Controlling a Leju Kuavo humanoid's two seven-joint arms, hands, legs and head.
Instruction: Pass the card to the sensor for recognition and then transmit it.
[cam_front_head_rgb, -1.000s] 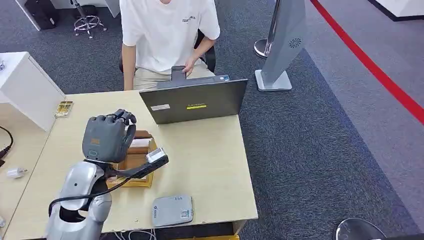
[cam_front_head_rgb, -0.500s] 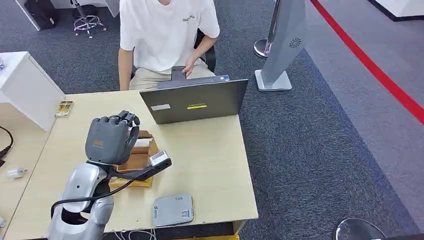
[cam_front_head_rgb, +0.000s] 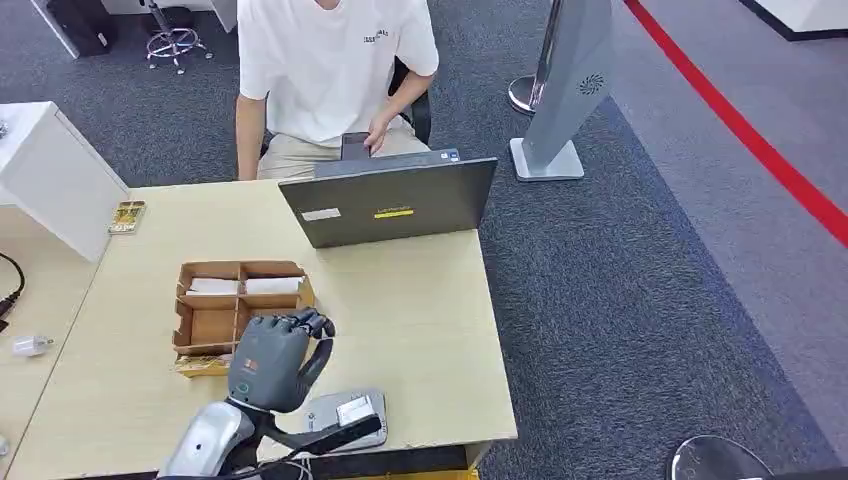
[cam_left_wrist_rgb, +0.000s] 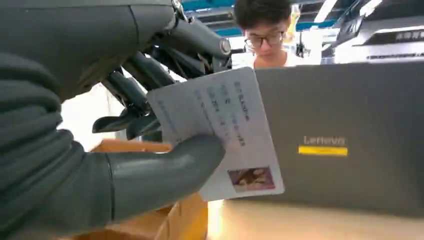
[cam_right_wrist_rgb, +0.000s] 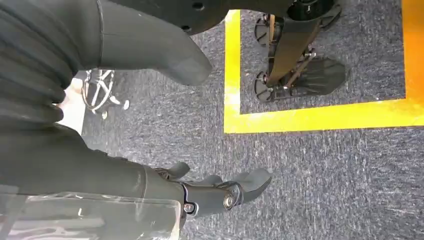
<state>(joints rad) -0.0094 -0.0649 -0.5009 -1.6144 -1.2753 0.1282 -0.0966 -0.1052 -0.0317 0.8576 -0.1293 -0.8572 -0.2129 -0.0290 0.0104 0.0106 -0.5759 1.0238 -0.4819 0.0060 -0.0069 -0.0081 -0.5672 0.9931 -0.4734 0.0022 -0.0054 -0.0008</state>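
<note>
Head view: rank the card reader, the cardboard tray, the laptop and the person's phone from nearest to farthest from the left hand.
From the left hand:
1. Card reader, near table edge, just under the held card.
2. Cardboard tray, just beyond the hand.
3. Laptop, far table edge.
4. Phone, behind the laptop.

Office: desk (cam_front_head_rgb: 420, 320), laptop (cam_front_head_rgb: 390, 205), carpet (cam_front_head_rgb: 640, 280).
</note>
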